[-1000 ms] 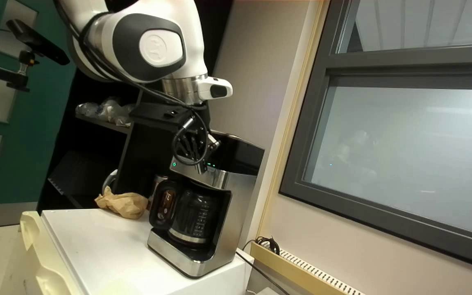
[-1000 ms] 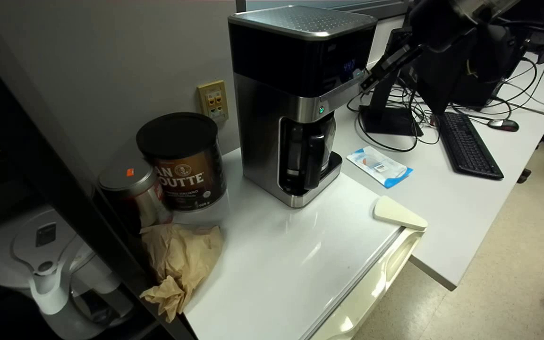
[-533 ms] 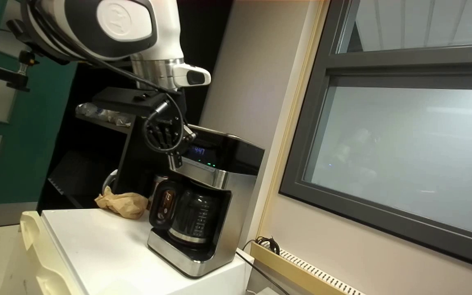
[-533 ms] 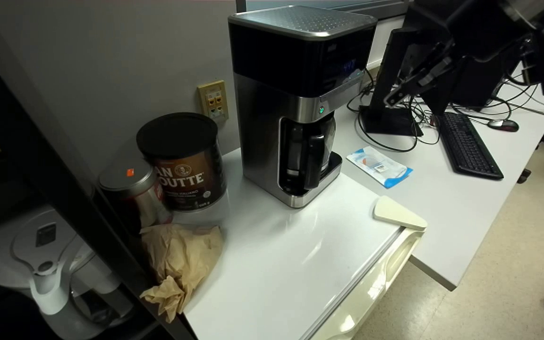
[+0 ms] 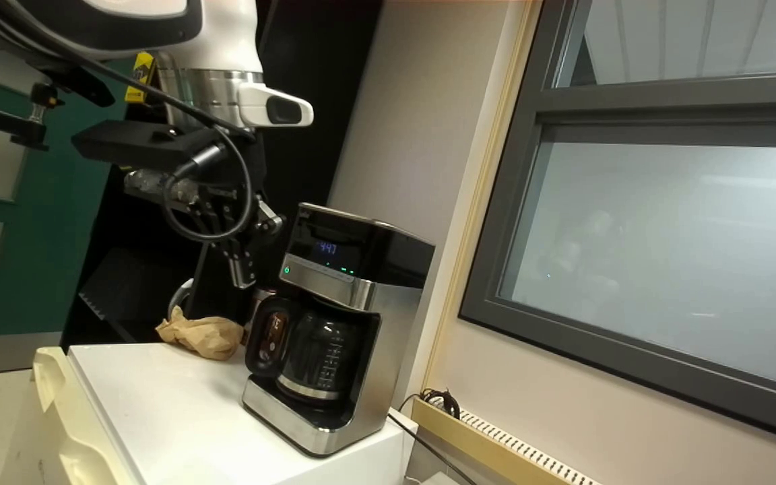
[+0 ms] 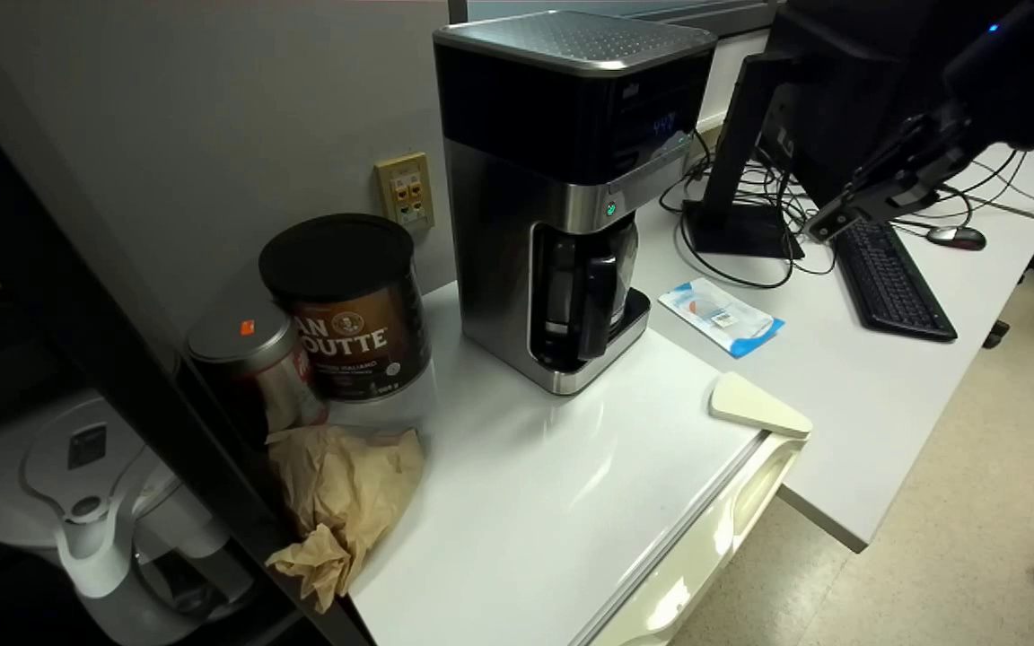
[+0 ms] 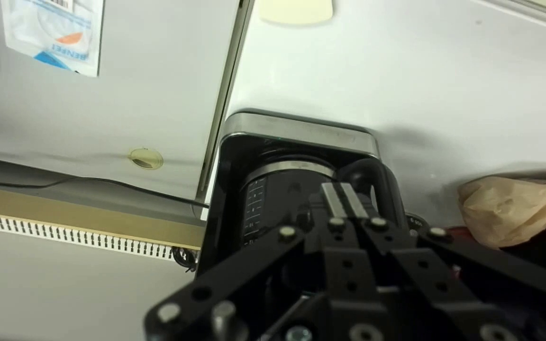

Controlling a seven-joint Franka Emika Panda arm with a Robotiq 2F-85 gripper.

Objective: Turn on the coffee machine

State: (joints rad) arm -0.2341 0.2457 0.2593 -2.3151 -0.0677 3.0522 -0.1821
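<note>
The coffee machine (image 5: 395,343) stands upright on a white cabinet top in both exterior views (image 6: 508,260). Its blue display is lit, and a green power light (image 5: 286,270) glows on the front silver strip, also in the exterior view from above (image 6: 611,208). The dark glass carafe (image 5: 314,357) sits inside. My gripper (image 5: 243,277) is shut and empty, apart from the machine's front. It also shows as a dark shape (image 6: 827,220). In the wrist view my fingertips (image 7: 344,200) are together, above the carafe (image 7: 285,199) and silver base (image 7: 301,131).
A brown paper bag (image 6: 346,493) and a large coffee can (image 6: 355,332) stand beside the machine. A monitor stand (image 6: 737,161), cables, a keyboard (image 6: 894,278) and a plastic packet (image 6: 722,314) are on the desk. A dark shelf post (image 6: 122,332) stands at one side.
My gripper has drawn back from the machine's front panel. The display and green power light, covered by it in turn before, now both show. The machine has not moved.
</note>
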